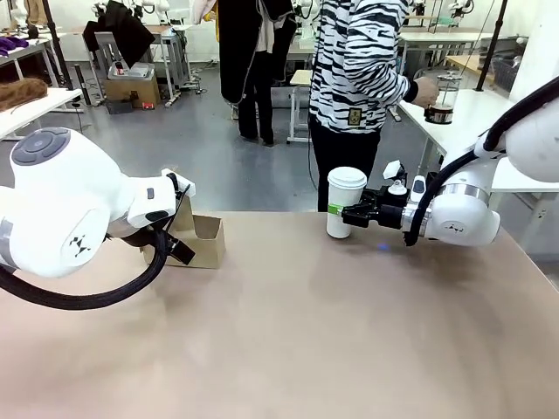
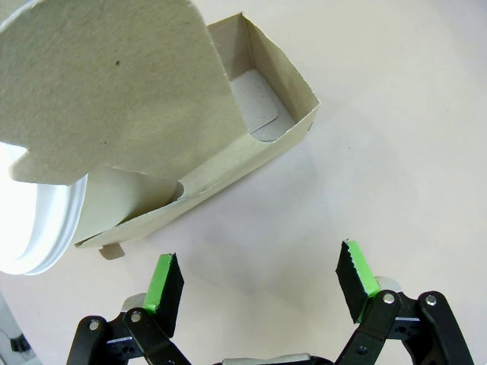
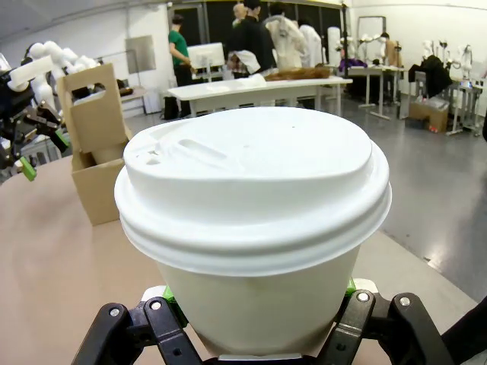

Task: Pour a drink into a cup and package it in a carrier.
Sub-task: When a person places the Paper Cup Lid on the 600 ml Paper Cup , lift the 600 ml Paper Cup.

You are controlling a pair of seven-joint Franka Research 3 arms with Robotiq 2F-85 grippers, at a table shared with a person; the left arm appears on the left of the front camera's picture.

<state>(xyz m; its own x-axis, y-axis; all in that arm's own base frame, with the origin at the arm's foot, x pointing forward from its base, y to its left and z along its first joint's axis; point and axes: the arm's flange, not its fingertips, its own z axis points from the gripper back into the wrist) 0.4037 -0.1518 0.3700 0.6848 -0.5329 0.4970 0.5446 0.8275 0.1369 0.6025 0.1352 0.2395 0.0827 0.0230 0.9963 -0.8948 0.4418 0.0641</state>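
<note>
A white paper cup with a white lid is near the table's far edge. My right gripper is shut on its lower wall. The brown cardboard carrier sits at the far left, handle panel upright. One slot is empty; the other holds a white lidded cup. My left gripper hovers open just beside the carrier, touching nothing. Dark drink fills the bottom of a glass press jug on a side table, under the person's hand.
A person in a black-and-white striped top stands beyond the far edge, reaching right to the white side table. Bare brown tabletop spreads between the arms and toward me. My left arm's bulky white body is at the left.
</note>
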